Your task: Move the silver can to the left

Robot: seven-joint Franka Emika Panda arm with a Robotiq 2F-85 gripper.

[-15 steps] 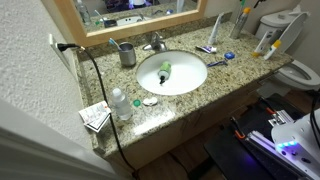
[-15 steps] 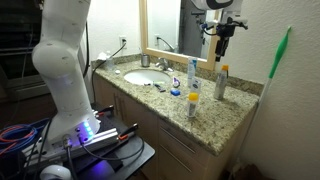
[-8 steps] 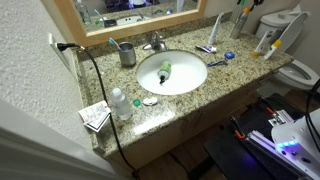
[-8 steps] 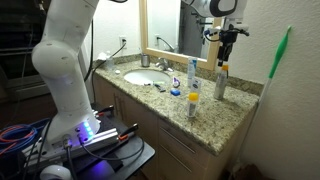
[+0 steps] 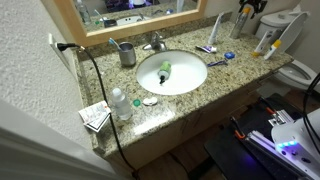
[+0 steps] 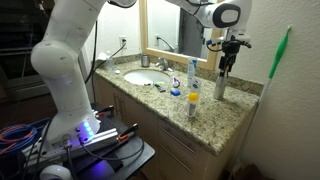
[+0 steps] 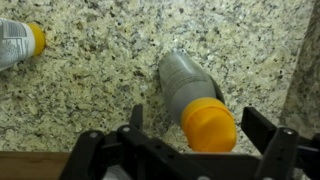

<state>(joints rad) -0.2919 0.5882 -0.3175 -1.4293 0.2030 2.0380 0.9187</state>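
Observation:
The silver can (image 7: 190, 85) is a slim grey cylinder with an orange cap (image 7: 208, 124), standing upright on the granite counter (image 7: 90, 70). In the wrist view my gripper (image 7: 198, 122) is open, with one finger on each side of the cap and apart from it. In an exterior view the gripper (image 6: 227, 62) hangs just above the can (image 6: 221, 84) near the counter's far end by the wall. In an exterior view the can (image 5: 240, 22) stands at the back right under the gripper (image 5: 249, 8).
A white bottle with an orange cap (image 7: 15, 40) stands close by. A white slender bottle (image 5: 214, 27), the sink (image 5: 172, 73), faucet (image 5: 156, 42) and a metal cup with utensils (image 5: 127, 53) lie along the counter. A wall (image 6: 285, 90) is beside the can.
My gripper has moved sideways and down until it hangs directly over the silver can. The can and the other objects have not moved.

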